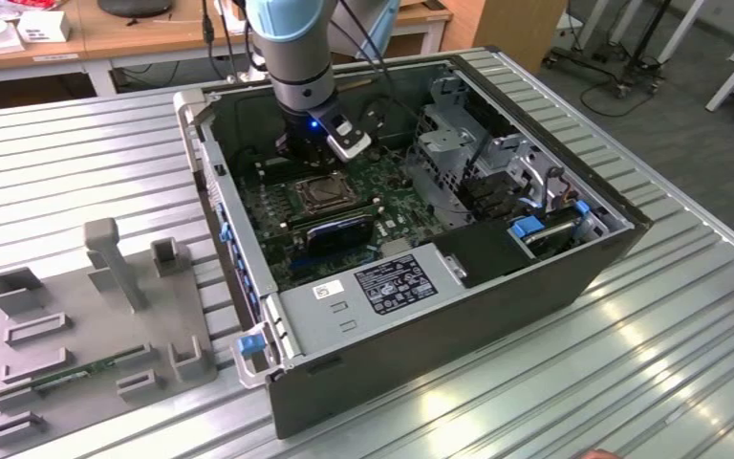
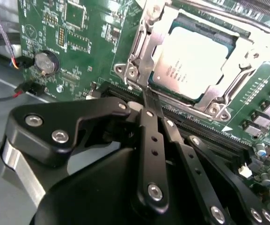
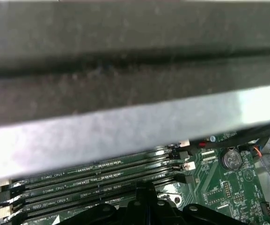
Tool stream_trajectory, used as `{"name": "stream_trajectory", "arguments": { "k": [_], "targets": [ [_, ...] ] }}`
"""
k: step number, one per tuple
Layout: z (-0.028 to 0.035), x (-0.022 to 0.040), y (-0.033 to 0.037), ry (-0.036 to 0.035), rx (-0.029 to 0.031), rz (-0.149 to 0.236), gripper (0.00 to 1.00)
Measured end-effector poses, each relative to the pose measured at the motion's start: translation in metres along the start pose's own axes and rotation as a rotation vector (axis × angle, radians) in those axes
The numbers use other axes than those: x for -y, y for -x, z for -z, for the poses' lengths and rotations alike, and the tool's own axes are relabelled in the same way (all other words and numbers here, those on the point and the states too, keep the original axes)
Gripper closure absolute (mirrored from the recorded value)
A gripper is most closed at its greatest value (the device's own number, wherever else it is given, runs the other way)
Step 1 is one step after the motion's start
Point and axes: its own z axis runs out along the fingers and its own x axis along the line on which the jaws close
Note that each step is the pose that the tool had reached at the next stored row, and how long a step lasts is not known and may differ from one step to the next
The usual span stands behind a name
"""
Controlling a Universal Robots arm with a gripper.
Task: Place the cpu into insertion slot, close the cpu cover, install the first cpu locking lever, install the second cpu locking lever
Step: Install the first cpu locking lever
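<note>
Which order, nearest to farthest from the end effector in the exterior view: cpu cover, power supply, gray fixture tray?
1. cpu cover, right by the end effector, inside the case.
2. power supply, at the case's near end.
3. gray fixture tray, outside the case, on the exterior view's left.

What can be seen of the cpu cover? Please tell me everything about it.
The cpu cover is a thin, shiny silvery metal frame with a large square window. In the second wrist view it lies closed, flat on the green motherboard, and the cpu shows its pale metal top through the window. Tabs with screws stand out at its corners. The tool, fingers shut, points at the corner nearest to it; whether they touch cannot be told.
</note>
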Motion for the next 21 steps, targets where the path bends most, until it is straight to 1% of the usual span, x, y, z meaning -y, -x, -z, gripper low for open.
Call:
{"name": "stream_trajectory", "arguments": {
  "k": [3, 6, 10, 12, 17, 21],
  "targets": [
    [0.0, -0.0002, -0.0001, -0.0002, 0.0, 0.0, 0.89],
    [-0.0001, -0.0006, -0.0002, 0.0034, -0.0005, -0.001, 0.89],
    [0.0004, -0.0011, -0.0001, 0.0049, -0.0007, -0.001, 0.89],
    [0.0017, -0.0015, 0.0002, 0.0055, -0.0007, -0.002, 0.89],
    [0.0077, -0.0029, 0.0015, 0.0055, -0.0009, -0.002, 0.89],
    [0.0078, -0.0029, 0.0015, 0.0058, -0.0008, -0.002, 0.89]
  ]
}}
